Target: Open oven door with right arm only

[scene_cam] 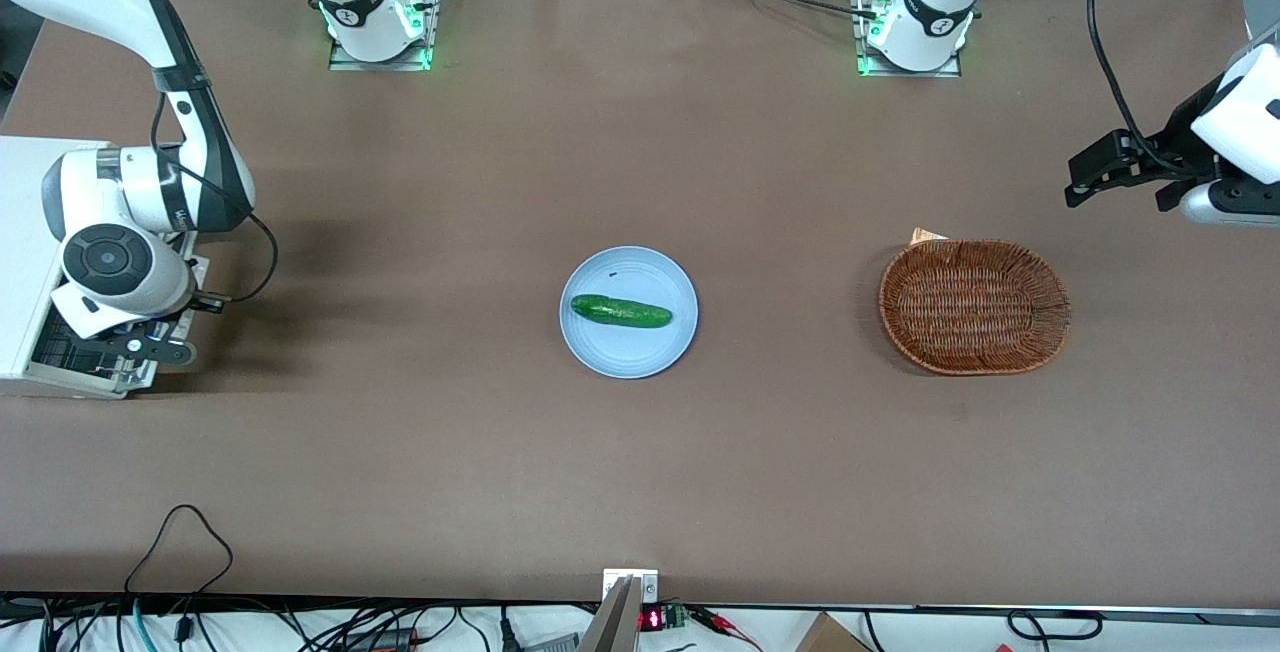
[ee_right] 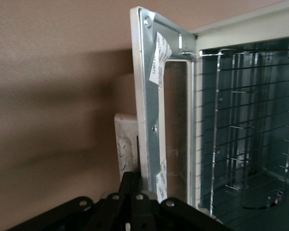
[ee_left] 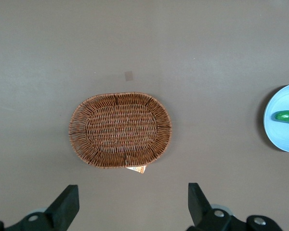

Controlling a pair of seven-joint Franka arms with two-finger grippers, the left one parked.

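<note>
End effector (ee_right: 135,199) apparently clamps the oven door (ee_right: 161,110) edge, swinging it clear of the oven (ee_right: 250,120) cavity.

— What sits on the table (scene_cam: 420,472)?
— A plate (scene_cam: 628,347) mid-table. The basket (scene_cam: 975,307) lies toward the parked arm's end from it, the oven (scene_cam: 25,262) toward the working arm's.
</note>
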